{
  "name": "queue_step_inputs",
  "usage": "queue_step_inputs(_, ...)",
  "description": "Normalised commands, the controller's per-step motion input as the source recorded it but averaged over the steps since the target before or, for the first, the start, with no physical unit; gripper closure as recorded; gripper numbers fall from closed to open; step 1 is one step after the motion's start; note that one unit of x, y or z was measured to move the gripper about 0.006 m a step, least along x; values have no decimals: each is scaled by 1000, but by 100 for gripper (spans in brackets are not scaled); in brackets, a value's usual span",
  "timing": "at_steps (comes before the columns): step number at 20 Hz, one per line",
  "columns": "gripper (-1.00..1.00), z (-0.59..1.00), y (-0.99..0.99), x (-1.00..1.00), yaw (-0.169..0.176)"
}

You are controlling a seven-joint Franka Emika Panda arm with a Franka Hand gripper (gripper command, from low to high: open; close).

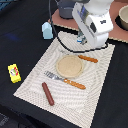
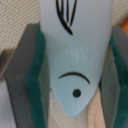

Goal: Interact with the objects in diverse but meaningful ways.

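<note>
A white-and-blue fish (image 2: 75,50) fills the wrist view, clamped between my gripper's (image 2: 74,75) green-edged grey pads (image 2: 34,75), its eye and mouth mark facing the camera. In the exterior view the gripper (image 1: 82,40) hangs over the far edge of the striped mat (image 1: 35,85), and the arm's body hides most of the fish. On the mat's near part lies a brown sausage (image 1: 48,93). A yellow packet with a red mark (image 1: 14,73) rests on the dark table at the exterior view's left. Past the mat's far corner stands a pale blue carton (image 1: 47,30).
A round wooden plate (image 1: 70,66) sits mid-mat, with an orange-handled fork (image 1: 66,80) in front of it and a knife (image 1: 84,58) behind. A grey container (image 1: 65,7) and a bowl (image 1: 123,17) stand on the brown surface at the back.
</note>
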Motion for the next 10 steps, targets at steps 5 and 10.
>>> queue_step_inputs(5,100,-518,243,-483,22)
queue_step_inputs(10,-100,-312,215,-203,3)
